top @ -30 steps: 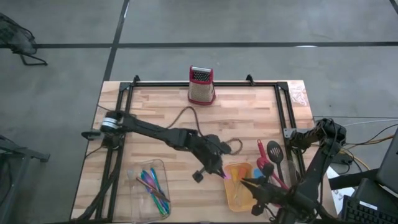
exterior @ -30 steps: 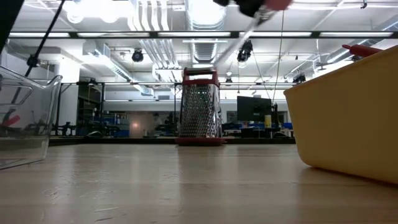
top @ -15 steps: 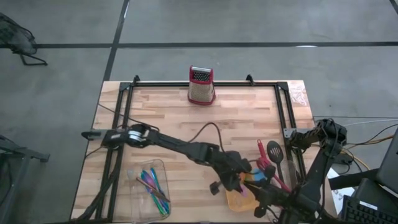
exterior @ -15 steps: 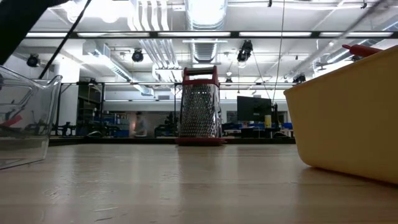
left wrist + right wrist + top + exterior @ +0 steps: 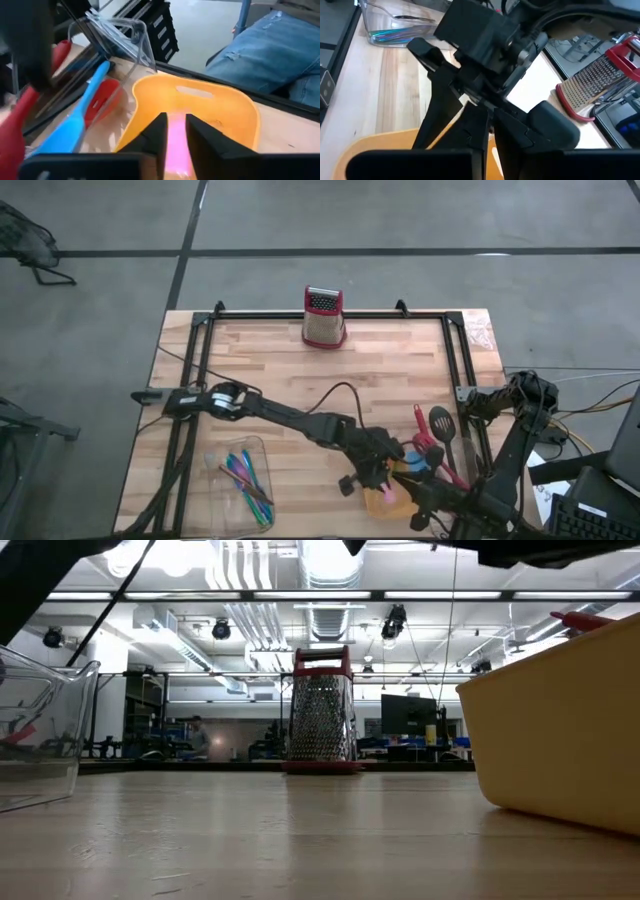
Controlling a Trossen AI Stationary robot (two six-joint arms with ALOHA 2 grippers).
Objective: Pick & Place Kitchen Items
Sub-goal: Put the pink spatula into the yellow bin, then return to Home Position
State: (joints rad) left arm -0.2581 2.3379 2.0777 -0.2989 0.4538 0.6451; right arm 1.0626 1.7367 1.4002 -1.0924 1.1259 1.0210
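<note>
Table's orange tray (image 5: pixel 240 107) holds pink piece (image 5: pixel 176 145).

No text, label or number can be read anywhere.

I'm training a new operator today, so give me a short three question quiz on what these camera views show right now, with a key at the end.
1. True or false: the left gripper is over the orange tray with a pink piece between its fingers.
2. Where does the box grater stand? A) inside the clear tray B) upright near the table's far edge C) lying flat beside the orange tray
3. Fill in: the thin coloured sticks lie in the ___ tray.

Key: 1 true; 2 B; 3 clear. The right gripper is shut and waits close by the left one.
</note>
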